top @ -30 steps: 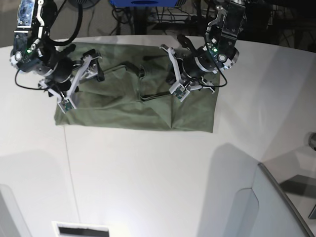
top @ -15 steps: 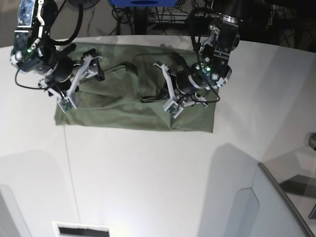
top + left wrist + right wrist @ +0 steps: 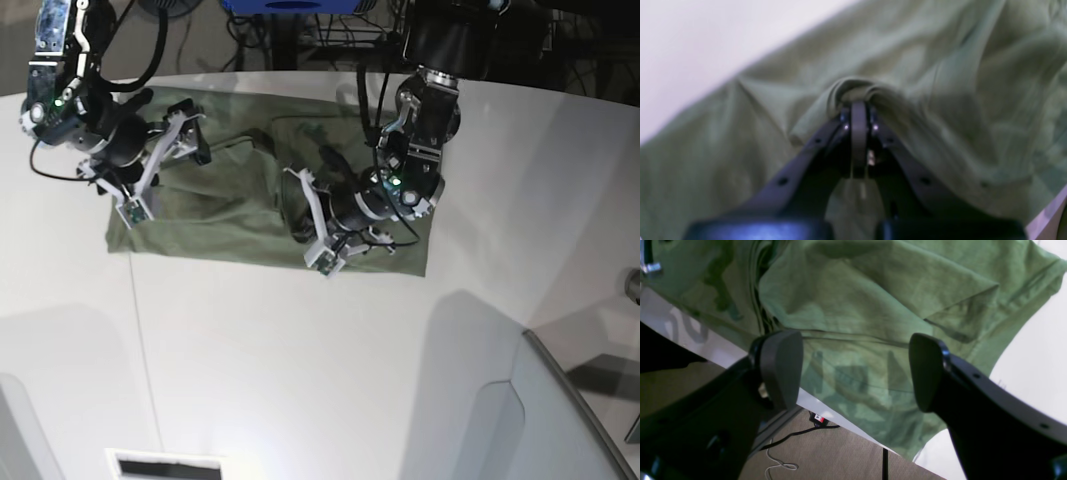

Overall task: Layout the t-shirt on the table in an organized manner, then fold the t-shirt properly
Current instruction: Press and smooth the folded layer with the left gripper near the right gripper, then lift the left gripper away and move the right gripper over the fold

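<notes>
I am pinching a bunched fold of the t-shirt (image 3: 940, 66) in my left tool (image 3: 858, 106) while my right tool (image 3: 855, 370) is hanging spread apart over the shirt's left end on the counter (image 3: 300, 350).

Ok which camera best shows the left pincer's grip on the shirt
The left wrist view: the left pincer is shut on a bunched fold of the t-shirt. The base view shows it small, over the shirt's middle. The right wrist view doesn't show it.
</notes>
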